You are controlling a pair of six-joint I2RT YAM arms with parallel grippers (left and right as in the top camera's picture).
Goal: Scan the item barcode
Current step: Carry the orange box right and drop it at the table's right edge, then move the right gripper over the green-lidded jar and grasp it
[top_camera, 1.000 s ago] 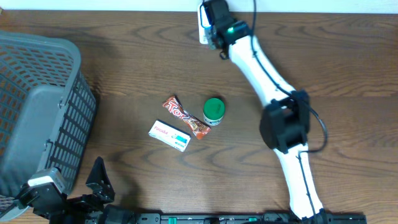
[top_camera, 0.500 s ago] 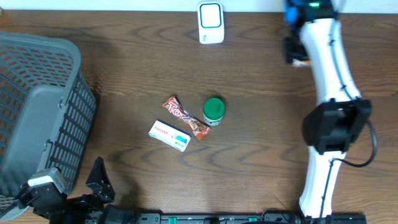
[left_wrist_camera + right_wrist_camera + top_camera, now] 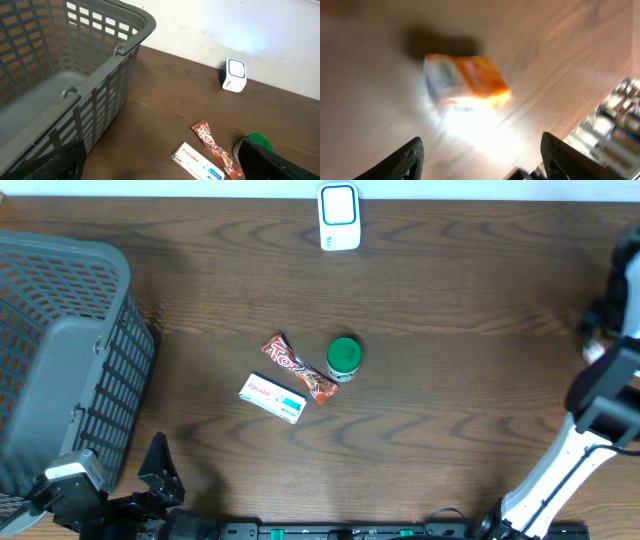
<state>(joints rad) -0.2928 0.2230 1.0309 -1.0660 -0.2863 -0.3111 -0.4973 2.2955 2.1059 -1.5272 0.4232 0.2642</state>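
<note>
Nearest, the left gripper hangs high at the table's front-left corner beside the grey basket, its fingers spread wide with nothing between them

Just beyond lies a white carton printed "Panadol" in red, with a teal band. A red-brown candy bar touches its far corner; the bar's white lettering begins "To". A green-lidded tub stands just beside the bar

Over at the right edge, the right gripper is open and holds nothing. The orange box is in the air ahead of its fingertips, apart from them, its print blurred past reading

Farthest, the white scanner stands at the back edge
</note>
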